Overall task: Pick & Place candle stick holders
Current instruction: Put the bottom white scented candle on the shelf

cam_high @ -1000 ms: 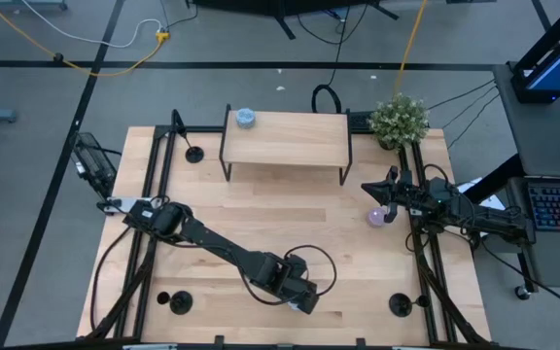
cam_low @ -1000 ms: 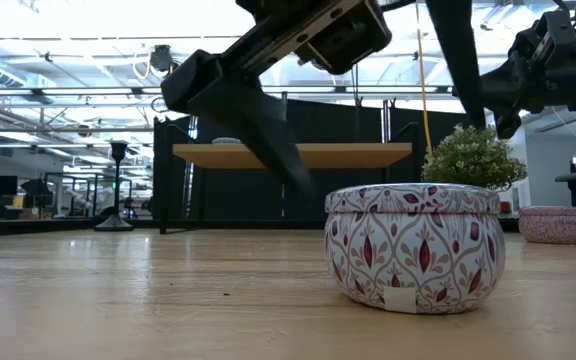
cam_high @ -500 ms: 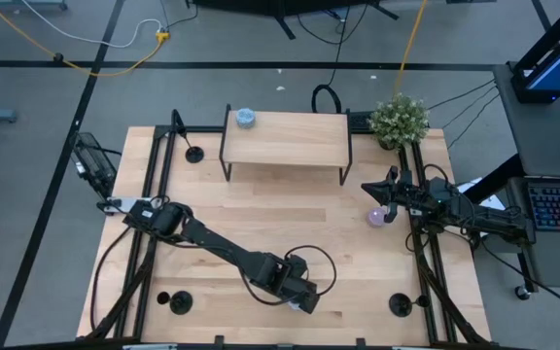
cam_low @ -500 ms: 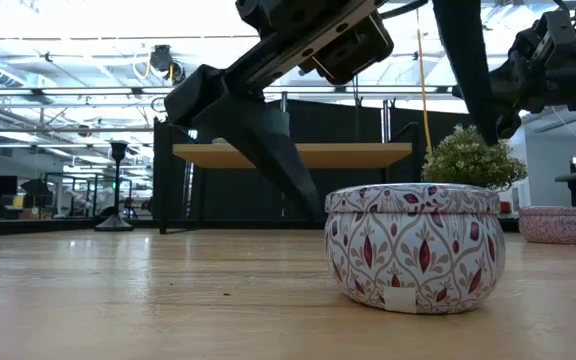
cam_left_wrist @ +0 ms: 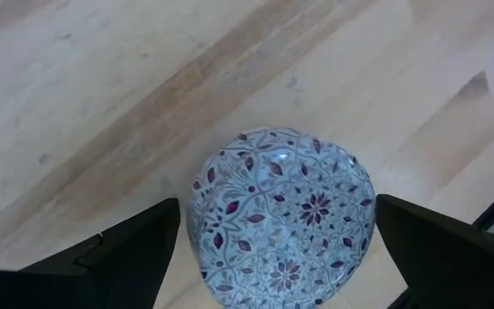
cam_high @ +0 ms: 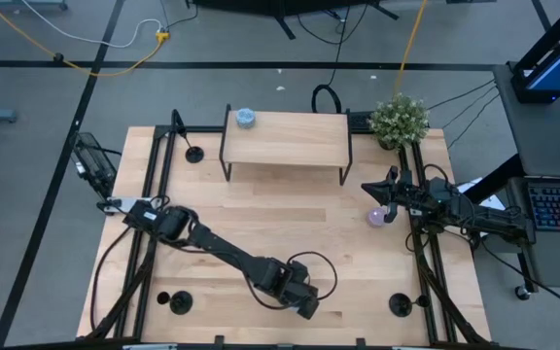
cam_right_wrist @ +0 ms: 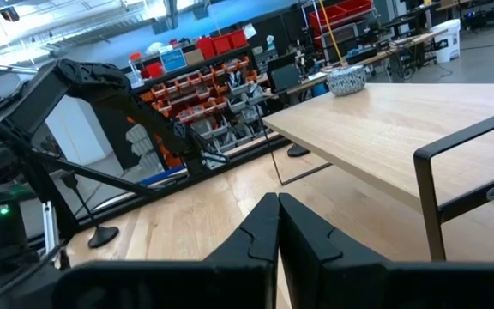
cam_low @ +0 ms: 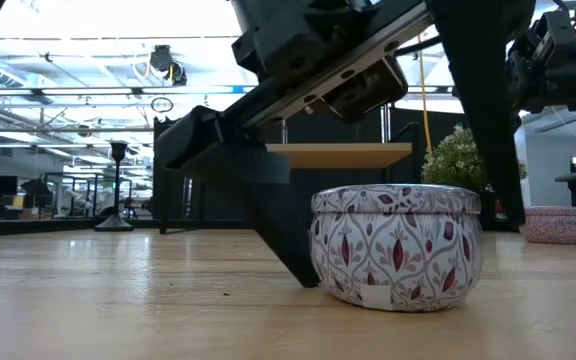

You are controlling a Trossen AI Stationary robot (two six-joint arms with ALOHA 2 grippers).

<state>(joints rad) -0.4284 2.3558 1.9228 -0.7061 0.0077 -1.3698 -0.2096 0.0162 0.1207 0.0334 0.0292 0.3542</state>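
Other stands: three black discs with stems stand on the tabletop (cam_high: 358, 253). One is at the back-left beside the shelf leg (cam_high: 193, 153), one at the front-left corner (cam_high: 179, 303), one at the front-right corner (cam_high: 400, 305). All are upright, well apart, and neither arm touches any of them.

Left gripper (cam_high: 304, 303): low over the front middle of the tabletop, at a candle stick holder. Its fingers (cam_left_wrist: 135, 249) are spread wide on either side of a patterned round tin (cam_left_wrist: 281, 215), lid on. A finger touches the tin's side.

Right gripper (cam_high: 369, 188): waits at the right edge, above a small pink tin (cam_high: 377, 216). Fingers (cam_right_wrist: 277, 232) are pressed together, nothing between them.

Also present: a raised wooden shelf (cam_high: 285, 136) at the back with a small blue tin (cam_high: 245, 119) on it, and a potted plant (cam_high: 399, 119) at the back-right.

Progress, my reading: one holder, the blue tin, is already on the shelf; the patterned and pink ones are left. The step in hand concerns the patterned tin, which is a holder.
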